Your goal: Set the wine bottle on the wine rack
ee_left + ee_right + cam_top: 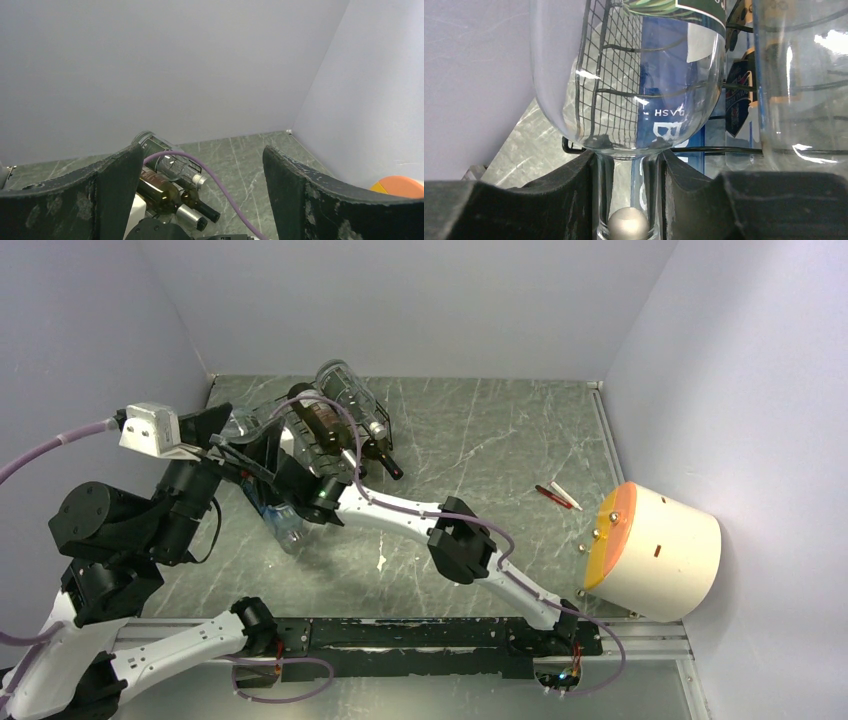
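Top view: right gripper [318, 502] sits at the wine rack [372, 412], nearer arm.
Left wrist: left gripper [200, 200] wide open, empty.
Right wrist: jaws clamp the clear wine bottle [629, 75] neck; body extends straight ahead against the mesh.

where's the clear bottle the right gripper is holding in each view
Top external: clear bottle is at the left end of the wine rack, right gripper on its neck.
Left wrist: not in it.
Right wrist: fills upper centre, neck between the fingers.
Shared landmark: the wine rack.
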### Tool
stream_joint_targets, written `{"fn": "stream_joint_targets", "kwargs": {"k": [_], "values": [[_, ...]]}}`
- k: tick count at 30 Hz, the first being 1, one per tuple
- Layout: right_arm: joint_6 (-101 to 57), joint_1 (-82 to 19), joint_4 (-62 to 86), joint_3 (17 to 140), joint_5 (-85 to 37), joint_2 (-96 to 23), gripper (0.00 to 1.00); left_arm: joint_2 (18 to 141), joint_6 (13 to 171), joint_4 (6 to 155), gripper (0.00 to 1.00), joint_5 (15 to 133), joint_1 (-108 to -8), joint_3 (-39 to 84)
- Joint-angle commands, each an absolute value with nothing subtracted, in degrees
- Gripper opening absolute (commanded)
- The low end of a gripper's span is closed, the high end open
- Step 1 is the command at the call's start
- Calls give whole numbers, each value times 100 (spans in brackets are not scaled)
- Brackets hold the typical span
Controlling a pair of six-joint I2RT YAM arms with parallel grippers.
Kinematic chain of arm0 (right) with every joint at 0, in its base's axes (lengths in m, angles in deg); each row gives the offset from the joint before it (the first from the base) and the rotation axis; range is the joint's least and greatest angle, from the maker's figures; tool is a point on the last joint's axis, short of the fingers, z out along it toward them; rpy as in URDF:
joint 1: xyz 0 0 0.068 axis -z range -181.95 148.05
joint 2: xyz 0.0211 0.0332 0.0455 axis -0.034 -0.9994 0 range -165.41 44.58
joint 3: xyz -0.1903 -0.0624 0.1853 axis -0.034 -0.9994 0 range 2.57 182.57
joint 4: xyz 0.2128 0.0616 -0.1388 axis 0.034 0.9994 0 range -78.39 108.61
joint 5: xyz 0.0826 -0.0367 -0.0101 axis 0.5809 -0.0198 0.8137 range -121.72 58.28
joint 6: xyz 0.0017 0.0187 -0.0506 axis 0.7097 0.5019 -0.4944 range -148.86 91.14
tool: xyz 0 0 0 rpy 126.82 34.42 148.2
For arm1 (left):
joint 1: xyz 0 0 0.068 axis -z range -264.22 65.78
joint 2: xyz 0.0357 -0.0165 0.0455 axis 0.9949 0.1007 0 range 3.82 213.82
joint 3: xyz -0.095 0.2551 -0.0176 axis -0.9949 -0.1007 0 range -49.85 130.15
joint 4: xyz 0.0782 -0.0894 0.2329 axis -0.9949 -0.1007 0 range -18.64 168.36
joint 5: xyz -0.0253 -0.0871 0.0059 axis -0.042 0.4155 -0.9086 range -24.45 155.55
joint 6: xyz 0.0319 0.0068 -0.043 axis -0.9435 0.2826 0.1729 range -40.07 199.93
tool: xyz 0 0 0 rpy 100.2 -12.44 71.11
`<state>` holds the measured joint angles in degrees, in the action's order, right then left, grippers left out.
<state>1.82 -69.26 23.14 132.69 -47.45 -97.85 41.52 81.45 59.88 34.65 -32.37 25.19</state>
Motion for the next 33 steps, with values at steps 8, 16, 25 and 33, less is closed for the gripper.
{"fn": "stream_joint_targets", "kwargs": {"k": [8,16,25,33], "values": [[91,-6864,1081,13310,-5327,-9537,57,4118,8207,5870,93,3302,-3228,2489],[76,-6862,969,12921,-5217,-9266,61,4109,8299,5794,93,3259,-3228,2516],[-32,-6862,638,11743,-4986,-7970,81,4279,8762,5092,95,2994,-3227,2875],[79,-6864,1115,9297,-5651,-5938,84,4085,8822,4711,95,2911,-3228,2857]]}}
